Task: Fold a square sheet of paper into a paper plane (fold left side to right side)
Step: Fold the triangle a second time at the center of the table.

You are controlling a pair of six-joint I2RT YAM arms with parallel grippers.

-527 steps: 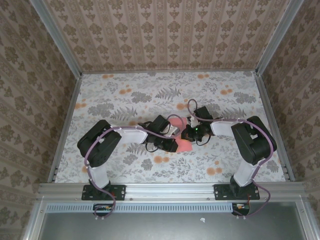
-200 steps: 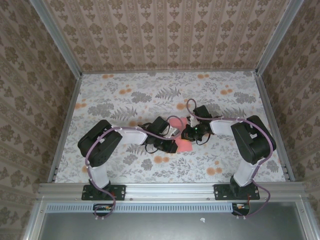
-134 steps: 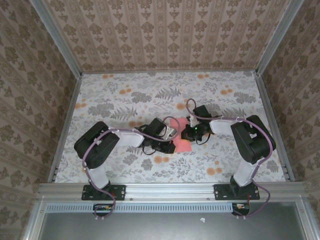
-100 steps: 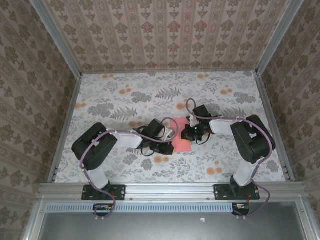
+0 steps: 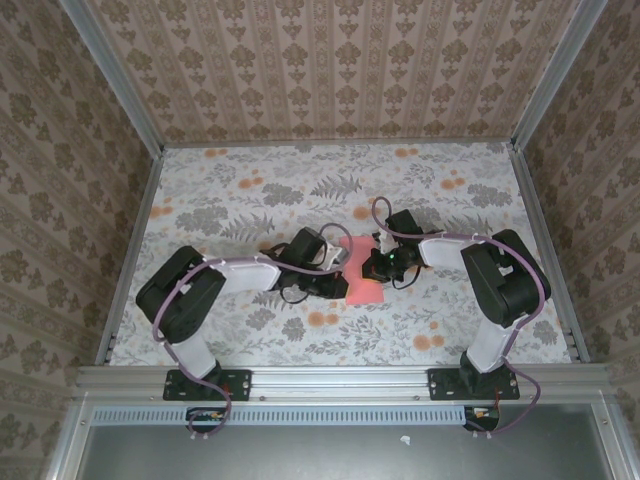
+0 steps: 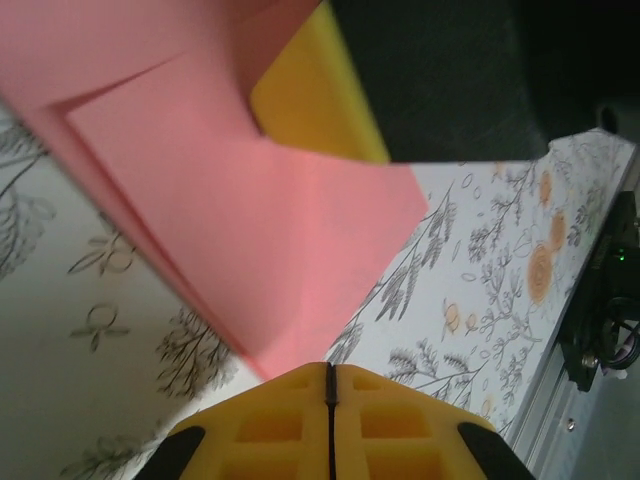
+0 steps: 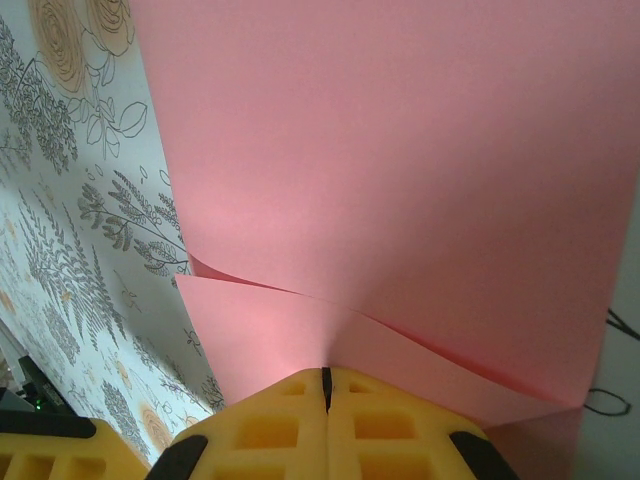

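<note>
Mid-task, I'd say. The sheet (image 5: 362,284) is no flat square. The wrist views show overlapping pink layers, a slanted flap edge and a soft crease running into the grip, so some folding is in. There's no narrow dart with a centre crease, so the plane isn't made. My read is that the present fold needs laying over and pressing flat, with more folds to come. I can't tell which fold this one is.

The sheet sits mid-bench (image 5: 250,200), a bit right of centre, between the two arms. Its held edge looks raised off the floral surface.

The left end effector (image 6: 329,392) is clenched, with a point of the sheet just beyond its empty yellow fingers and the paper fanning away from it. The right end effector (image 7: 325,392) is clenched too, grasping a layered edge with pink spreading out ahead of it. The two end effectors are near each other on opposite sides of the sheet, the left one on its left side and the right one on its right. In the left wrist view a yellow pad (image 6: 312,95) of the right one rests against the paper across from the left end effector.
</note>
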